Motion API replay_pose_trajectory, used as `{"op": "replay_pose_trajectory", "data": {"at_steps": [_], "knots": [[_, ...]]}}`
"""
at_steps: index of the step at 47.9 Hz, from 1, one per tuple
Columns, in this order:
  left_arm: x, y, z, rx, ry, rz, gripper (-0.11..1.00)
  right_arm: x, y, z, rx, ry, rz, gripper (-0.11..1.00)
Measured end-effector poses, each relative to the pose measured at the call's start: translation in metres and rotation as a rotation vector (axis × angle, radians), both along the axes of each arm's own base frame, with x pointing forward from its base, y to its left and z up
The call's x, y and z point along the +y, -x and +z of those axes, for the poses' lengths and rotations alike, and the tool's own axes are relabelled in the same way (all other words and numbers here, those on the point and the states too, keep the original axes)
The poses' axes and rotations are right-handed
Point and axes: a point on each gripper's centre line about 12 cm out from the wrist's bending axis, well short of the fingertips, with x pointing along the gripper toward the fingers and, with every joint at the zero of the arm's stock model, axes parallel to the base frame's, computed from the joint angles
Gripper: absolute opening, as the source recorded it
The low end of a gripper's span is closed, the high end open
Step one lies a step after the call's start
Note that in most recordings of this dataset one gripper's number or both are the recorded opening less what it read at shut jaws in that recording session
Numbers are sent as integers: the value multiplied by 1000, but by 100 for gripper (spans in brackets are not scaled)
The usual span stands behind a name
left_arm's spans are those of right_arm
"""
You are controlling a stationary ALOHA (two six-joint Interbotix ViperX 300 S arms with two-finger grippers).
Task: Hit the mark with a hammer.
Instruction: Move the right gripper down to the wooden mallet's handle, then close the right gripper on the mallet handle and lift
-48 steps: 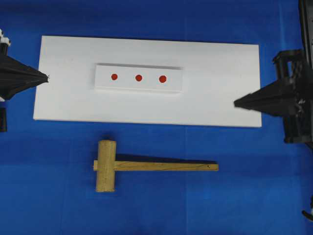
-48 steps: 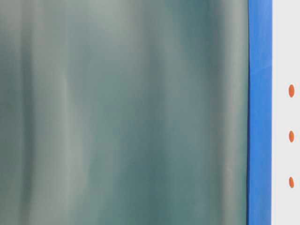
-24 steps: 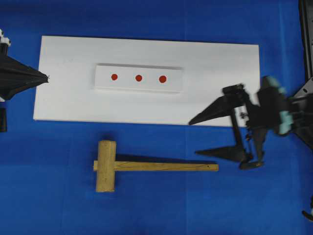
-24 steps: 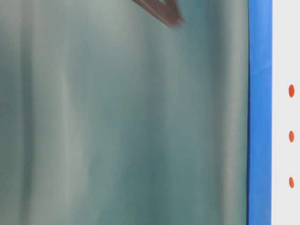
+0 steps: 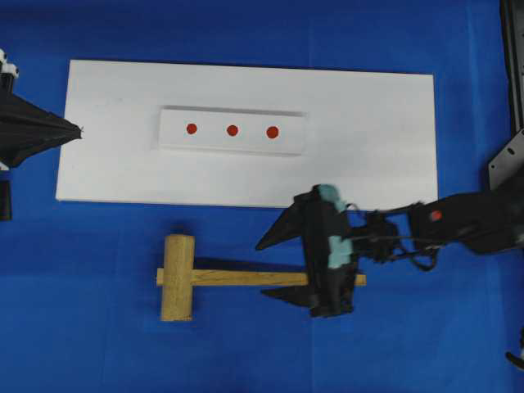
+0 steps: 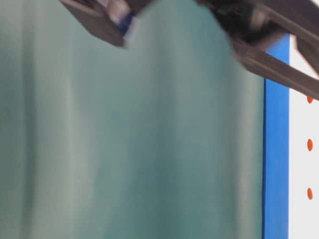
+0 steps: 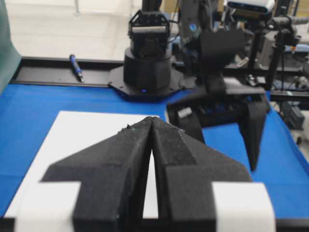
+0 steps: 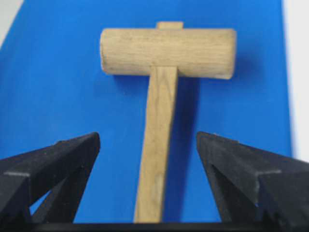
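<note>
1. Hammer [image 5: 178, 277]: pale, grained wooden mallet with a thick cylindrical head and flat handle, lying on the blue cloth [image 5: 82, 327] near the white board [image 5: 368, 123].
2. Right gripper [image 5: 270, 268]: black wedge fingers spread wide, straddling the handle without touching.
3. Left gripper [image 5: 78, 129]: fingers pressed together, empty, at the board's left edge.
4. Raised white block [image 5: 213, 141]: three red dots.

The right black two-fingered gripper [image 5: 274, 268] covered part of the light wooden mallet's long flat handle [image 5: 246, 277] beneath it; in the table-level view its fingers [image 6: 97, 20] were blurred and cut off at the top edge
</note>
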Motion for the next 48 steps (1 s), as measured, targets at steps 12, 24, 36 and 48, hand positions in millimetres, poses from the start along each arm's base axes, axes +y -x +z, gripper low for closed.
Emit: {"op": "replay_pose_trajectory", "data": {"at_steps": [12,24,36,48], "knots": [[0,0,-1,3,0,0,0,7,-24,-48,55,-38,-76,90],[0,0,-2,5,0,0,0,17,-31,-69,83,-42,-84,90],[0,0,-2,5,0,0,0,18,-31,-70,78,-15,-69,62],[0,0,-2,6,0,0,0,16,-31,-70,74,5,-61,9]]}}
